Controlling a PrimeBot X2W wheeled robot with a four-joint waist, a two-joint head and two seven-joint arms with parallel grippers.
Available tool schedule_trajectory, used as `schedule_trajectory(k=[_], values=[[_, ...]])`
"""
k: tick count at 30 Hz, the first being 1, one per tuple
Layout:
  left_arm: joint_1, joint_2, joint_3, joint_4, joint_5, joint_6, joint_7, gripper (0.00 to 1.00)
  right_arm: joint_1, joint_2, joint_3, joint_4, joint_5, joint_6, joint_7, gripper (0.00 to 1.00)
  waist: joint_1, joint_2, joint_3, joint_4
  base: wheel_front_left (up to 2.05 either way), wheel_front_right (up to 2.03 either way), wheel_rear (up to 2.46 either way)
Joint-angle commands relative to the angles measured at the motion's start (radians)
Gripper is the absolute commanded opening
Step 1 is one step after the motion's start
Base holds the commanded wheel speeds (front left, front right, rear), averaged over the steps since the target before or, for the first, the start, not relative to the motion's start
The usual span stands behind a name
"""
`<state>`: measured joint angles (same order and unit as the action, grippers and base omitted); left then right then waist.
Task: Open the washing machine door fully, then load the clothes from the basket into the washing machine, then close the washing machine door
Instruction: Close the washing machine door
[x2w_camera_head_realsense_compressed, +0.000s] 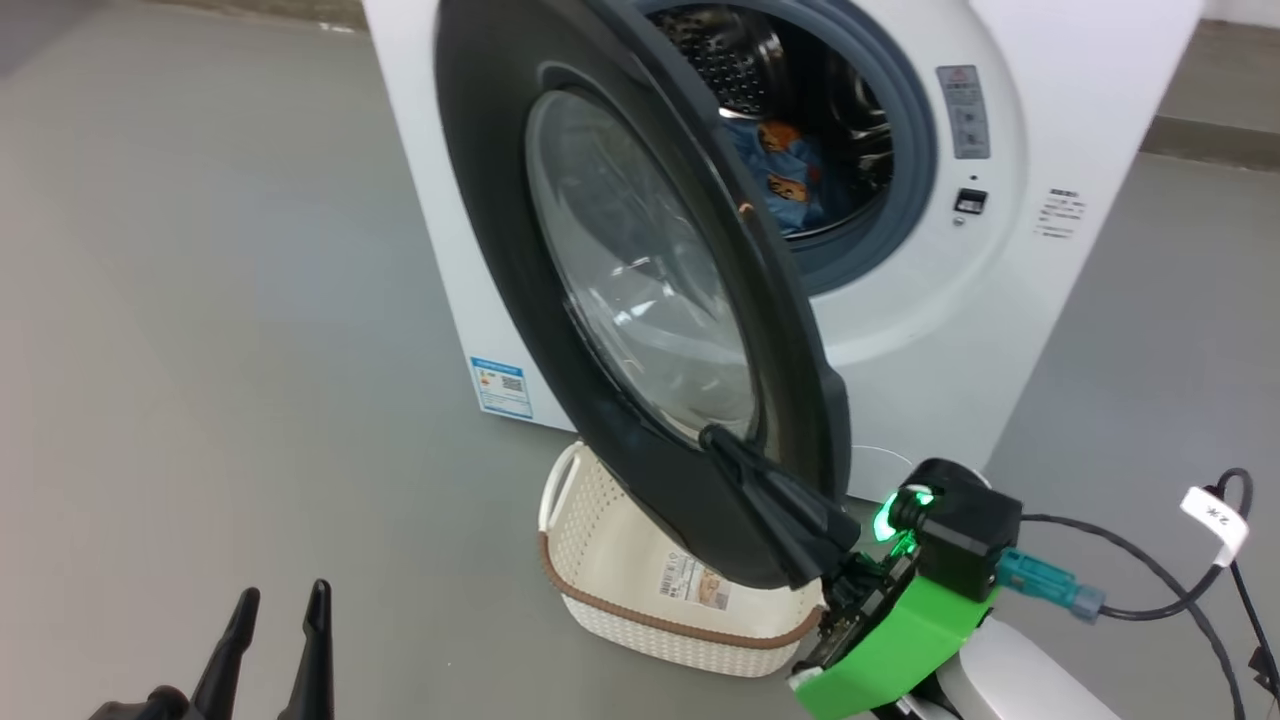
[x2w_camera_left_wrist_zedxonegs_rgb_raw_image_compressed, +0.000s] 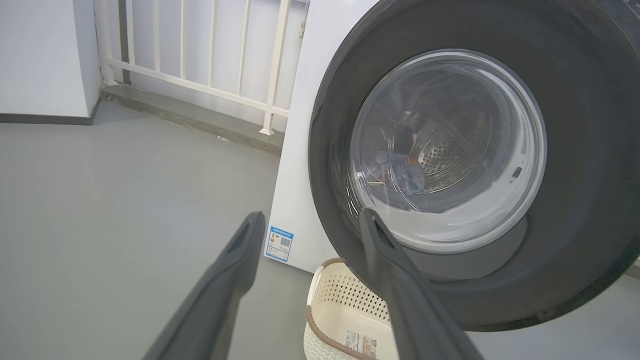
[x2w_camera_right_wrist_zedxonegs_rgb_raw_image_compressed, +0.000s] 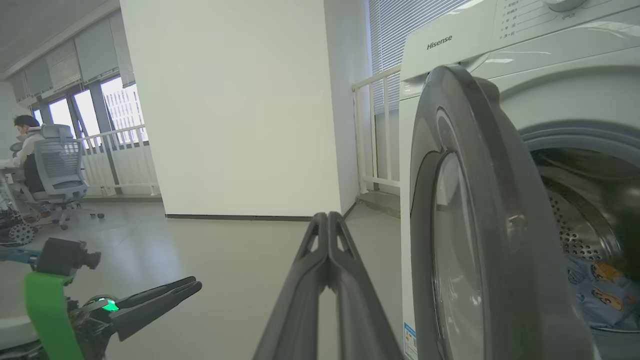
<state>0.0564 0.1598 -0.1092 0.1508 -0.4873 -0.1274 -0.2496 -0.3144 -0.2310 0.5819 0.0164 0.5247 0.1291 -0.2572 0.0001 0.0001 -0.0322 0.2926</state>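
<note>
Hovering low at the left, the left gripper is holding its two fingers wide apart over the bare floor and is gripping nothing. Just right of it, the basket is sitting on the floor in front of the machine, looking empty down to its paper label, and the half-open door is hanging over its far end. The door is looking like the heavy, stiff piece here: a broad glossy black rim around a bulging glass window, swinging on a hinge at its left. The glass is likely slick and breakable, so any push is best placed on the rim near the free edge, where leverage is greatest. The right gripper is doing about that, with its fingers pressed tightly together, holding nothing and seeming to lean on the lower rim's outer face, though actual contact is hard to confirm. Further right, the clothes are lying in the steel drum of the washing machine. They are soft, light and floppy, and they appear to be sitting well clear of the opening.
</note>
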Motion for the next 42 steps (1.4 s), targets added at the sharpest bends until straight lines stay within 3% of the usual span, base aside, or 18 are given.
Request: schedule_trajectory(k=[1,9,23,42], values=[[-0.021,0.017,0.030,-0.020,-0.007,-0.003,-0.012,1.00,-0.026,-0.005,0.025,-0.007,-0.011,0.002,-0.005,0.00,-0.0001,-0.0001,-0.003,0.030,0.00,0.00,0.00],[-0.022,0.019,0.023,-0.021,-0.010,-0.003,-0.012,1.00,-0.027,-0.015,0.061,0.109,0.010,0.002,-0.005,0.00,-0.0001,-0.0001,0.004,0.055,0.00,0.00,0.00],[-0.028,0.031,0.000,-0.025,-0.007,-0.003,-0.012,1.00,-0.022,-0.005,0.013,0.261,0.041,0.002,-0.005,0.00,-0.0001,-0.0001,0.009,0.052,0.00,0.00,0.00],[-0.059,0.047,-0.027,-0.022,-0.025,-0.003,-0.012,1.00,-0.078,-0.049,-0.092,0.334,0.034,0.002,-0.005,0.00,-0.0001,-0.0001,0.081,0.070,0.00,0.00,0.00]])
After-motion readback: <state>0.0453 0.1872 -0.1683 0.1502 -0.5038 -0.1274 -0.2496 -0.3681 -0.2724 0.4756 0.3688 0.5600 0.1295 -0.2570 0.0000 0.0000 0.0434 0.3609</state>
